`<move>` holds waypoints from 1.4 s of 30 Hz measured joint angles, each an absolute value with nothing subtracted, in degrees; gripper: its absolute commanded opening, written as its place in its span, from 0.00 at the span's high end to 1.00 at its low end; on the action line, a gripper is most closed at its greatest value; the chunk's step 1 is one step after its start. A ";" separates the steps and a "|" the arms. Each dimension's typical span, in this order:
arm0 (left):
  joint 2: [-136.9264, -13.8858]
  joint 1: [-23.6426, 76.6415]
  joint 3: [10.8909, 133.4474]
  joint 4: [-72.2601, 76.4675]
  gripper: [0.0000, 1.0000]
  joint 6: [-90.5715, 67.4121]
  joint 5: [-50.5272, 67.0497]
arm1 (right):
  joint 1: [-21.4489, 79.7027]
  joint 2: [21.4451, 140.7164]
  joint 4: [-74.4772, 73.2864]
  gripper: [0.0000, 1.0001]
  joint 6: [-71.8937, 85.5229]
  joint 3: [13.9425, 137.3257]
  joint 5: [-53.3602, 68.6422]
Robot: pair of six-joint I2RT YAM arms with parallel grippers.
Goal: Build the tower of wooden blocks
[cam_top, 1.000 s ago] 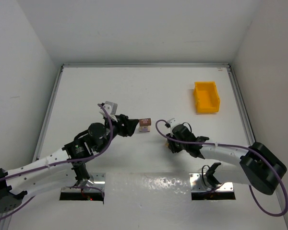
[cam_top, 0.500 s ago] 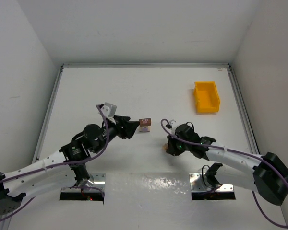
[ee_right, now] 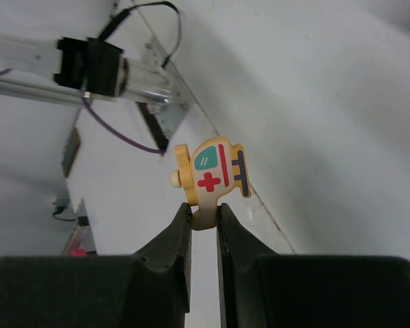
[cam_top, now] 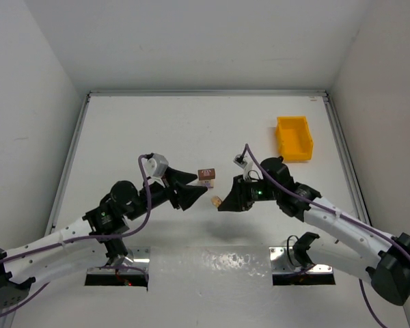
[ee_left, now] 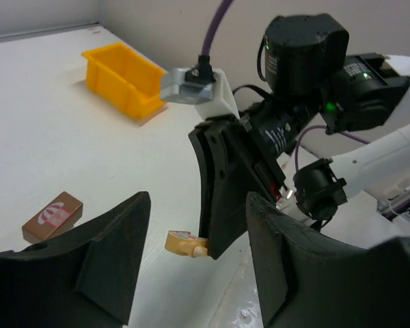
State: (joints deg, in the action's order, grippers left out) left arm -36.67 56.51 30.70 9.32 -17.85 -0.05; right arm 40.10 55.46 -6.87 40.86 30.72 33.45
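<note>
My right gripper (cam_top: pixel 223 203) is shut on a small tan helicopter-shaped wooden block (ee_right: pixel 212 174) (cam_top: pixel 216 202), pinching its lower edge and holding it above the table. My left gripper (cam_top: pixel 191 190) is open and empty, its jaws spread just short of that block (ee_left: pixel 184 243) without touching it. In the left wrist view the right gripper (ee_left: pixel 212 239) reaches in beyond my left fingers (ee_left: pixel 102 260). A dark brown block with a red and white mark (cam_top: pixel 206 175) (ee_left: pixel 52 216) sits on a pale block just beyond both grippers.
A yellow plastic bin (cam_top: pixel 294 139) (ee_left: pixel 126 78) stands at the back right. White walls close the table at the left, back and right. The arm bases and metal mounting plates (cam_top: pixel 304 266) are at the near edge.
My right arm has lifted off the table and swung left with the tan block, up to my left gripper. My left gripper has drawn back slightly from the brown block and its jaws stand about as wide as before.
</note>
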 measured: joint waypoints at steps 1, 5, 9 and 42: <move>-36.58 56.51 30.68 9.50 0.42 -17.76 0.84 | 39.75 55.22 -6.48 0.94 41.54 31.57 34.79; -35.51 56.51 29.10 12.49 0.36 -16.80 3.62 | 38.87 53.93 -6.17 0.95 43.72 35.00 38.54; -35.14 56.51 27.94 17.17 0.33 -15.62 6.48 | 38.46 52.14 -5.04 0.95 45.89 38.28 41.41; -39.64 56.51 29.58 28.88 0.33 -9.34 16.12 | 37.60 49.17 3.77 0.95 56.01 41.85 45.10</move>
State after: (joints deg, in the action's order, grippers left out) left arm -39.64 56.51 29.58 28.88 -9.34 16.12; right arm 37.60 49.17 3.77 56.01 41.85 45.10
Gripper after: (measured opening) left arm 0.662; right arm 0.140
